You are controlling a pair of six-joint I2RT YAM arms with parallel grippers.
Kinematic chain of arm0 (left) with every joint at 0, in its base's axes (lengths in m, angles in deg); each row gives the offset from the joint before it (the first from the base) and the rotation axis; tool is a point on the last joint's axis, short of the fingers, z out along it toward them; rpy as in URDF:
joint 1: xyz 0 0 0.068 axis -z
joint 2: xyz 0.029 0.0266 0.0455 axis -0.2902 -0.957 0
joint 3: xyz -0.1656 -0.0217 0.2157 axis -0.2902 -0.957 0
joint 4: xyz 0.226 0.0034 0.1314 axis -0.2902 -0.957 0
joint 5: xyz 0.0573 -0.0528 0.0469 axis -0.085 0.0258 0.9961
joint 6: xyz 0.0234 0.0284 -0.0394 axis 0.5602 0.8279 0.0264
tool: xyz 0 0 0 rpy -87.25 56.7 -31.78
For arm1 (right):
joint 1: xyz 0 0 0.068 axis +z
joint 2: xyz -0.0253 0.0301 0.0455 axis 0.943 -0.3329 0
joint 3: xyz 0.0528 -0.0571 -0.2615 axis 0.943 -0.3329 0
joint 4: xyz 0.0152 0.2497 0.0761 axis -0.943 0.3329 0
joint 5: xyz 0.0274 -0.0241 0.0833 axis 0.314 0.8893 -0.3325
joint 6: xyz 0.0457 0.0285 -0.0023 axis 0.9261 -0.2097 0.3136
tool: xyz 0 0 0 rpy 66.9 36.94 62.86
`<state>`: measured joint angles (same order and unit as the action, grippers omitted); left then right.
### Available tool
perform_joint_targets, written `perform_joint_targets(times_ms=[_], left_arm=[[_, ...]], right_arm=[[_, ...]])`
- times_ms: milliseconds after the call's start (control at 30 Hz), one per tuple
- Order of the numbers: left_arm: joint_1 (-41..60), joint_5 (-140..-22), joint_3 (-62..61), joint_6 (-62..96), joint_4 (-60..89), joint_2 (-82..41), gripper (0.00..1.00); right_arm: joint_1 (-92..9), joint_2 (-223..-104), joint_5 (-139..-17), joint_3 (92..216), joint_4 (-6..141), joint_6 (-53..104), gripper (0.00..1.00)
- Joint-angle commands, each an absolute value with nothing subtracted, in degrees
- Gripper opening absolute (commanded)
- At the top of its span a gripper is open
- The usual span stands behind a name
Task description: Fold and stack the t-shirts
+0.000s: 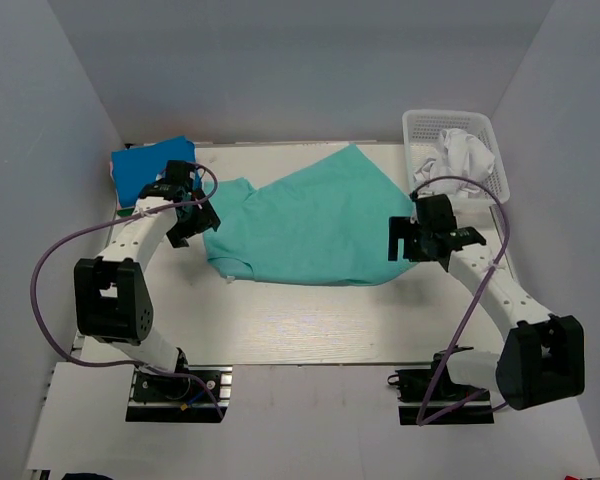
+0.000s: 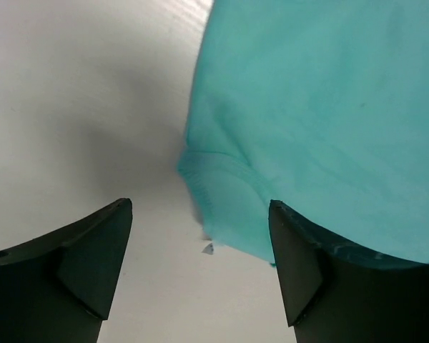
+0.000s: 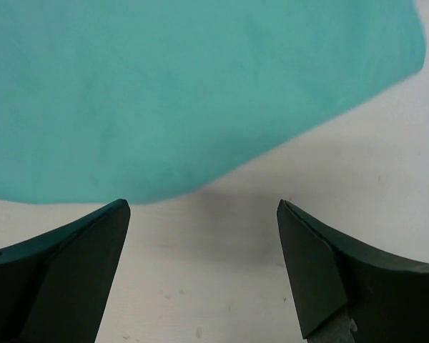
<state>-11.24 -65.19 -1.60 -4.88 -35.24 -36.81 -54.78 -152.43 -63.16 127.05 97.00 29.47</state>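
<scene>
A teal-green t-shirt [image 1: 315, 225] lies spread across the middle of the table, part of it folded over. My left gripper [image 1: 190, 222] hangs open at its left edge, with a stitched sleeve hem [image 2: 222, 182] just ahead of the fingers and nothing between them. At the shirt's right edge my right gripper [image 1: 412, 240] is open over bare table; the cloth [image 3: 186, 93] lies just beyond its fingertips. A folded bright blue t-shirt [image 1: 145, 168] rests at the back left corner. A crumpled white t-shirt [image 1: 465, 152] sits in the basket.
The white lattice basket [image 1: 415, 125] stands at the back right corner. Grey walls close in on both sides and at the back. Purple cables loop off both arms. The table [image 1: 310, 320] shows bare white surface in front of the teal shirt.
</scene>
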Motion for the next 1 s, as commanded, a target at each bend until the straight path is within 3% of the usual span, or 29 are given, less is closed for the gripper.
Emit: perform_joint_targets(times_ms=[0,33,67,233,367,567,767,967], left_arm=[[-11.16,-64.02,0.26,-7.11,-35.27,-33.37,0.88],[-11.16,-64.02,0.26,-7.11,-34.74,-33.37,0.88],[-11.16,-64.02,0.95,-7.11,-34.73,-33.98,1.0],[-9.93,-68.92,4.73,-5.97,-30.44,-39.16,1.0],[-9.92,-78.06,7.46,-5.44,-23.85,-45.49,1.0],[-7.91,-80.37,8.08,-4.3,-22.07,-52.34,1.0],[-6.15,-77.47,4.75,-3.77,-24.89,-55.25,1.0],[-5.62,-78.08,-6.32,-7.72,-27.61,-49.56,1.0]], right_arm=[[-54.73,-153.91,-65.57,133.6,92.37,28.62,0.89],[-54.73,-156.0,-66.09,136.3,91.67,27.83,0.89],[-54.65,-156.9,-68.36,137.29,90.44,27.47,0.89],[-54.03,-169.18,-75.49,145.45,87.45,27.38,0.89],[-53.68,-178.5,-75.59,149.33,85.42,28.08,0.89],[-52.36,-187.21,-74.53,151.54,87.26,29.22,0.89],[-50.43,-181.79,-74.71,140.03,85.86,32.47,0.89],[-46.05,-169.94,-76.29,122.83,90.77,36.59,0.89]])
